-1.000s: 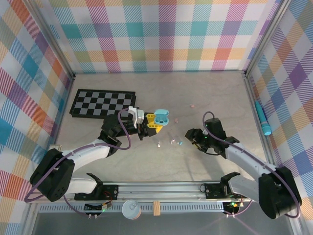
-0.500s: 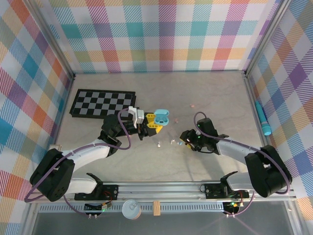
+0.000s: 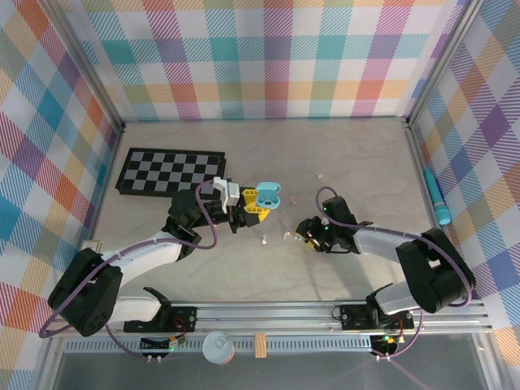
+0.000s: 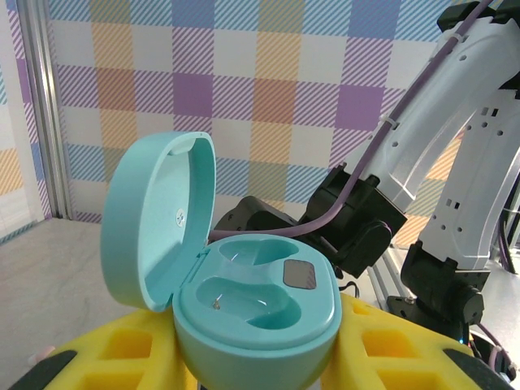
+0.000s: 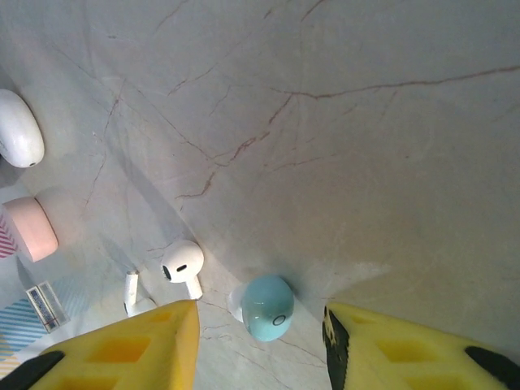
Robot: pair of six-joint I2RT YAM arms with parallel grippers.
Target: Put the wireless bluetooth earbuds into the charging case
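My left gripper (image 3: 254, 205) is shut on the light blue charging case (image 4: 260, 305) and holds it up with the lid (image 4: 154, 219) swung open to the left. Both wells in the case are empty. In the top view the case (image 3: 269, 192) sits at the tips of the yellow fingers (image 3: 258, 213). My right gripper (image 5: 260, 318) is low over the table and open. A light blue earbud (image 5: 268, 306) lies between its yellow fingers (image 5: 130, 345), with a gap on each side. Two white earbuds (image 5: 183, 264) (image 5: 130, 292) lie just to its left.
A white oval piece (image 5: 18, 138) and a pink rounded piece (image 5: 32, 229) lie farther left of the right gripper. A checkerboard (image 3: 171, 172) lies at the back left. A small pink piece (image 3: 319, 175) rests behind the grippers, and a teal pen (image 3: 439, 199) lies by the right wall.
My right gripper has slid left to the earbuds and its jaws have narrowed around the light blue one. The left arm and the case have not moved.
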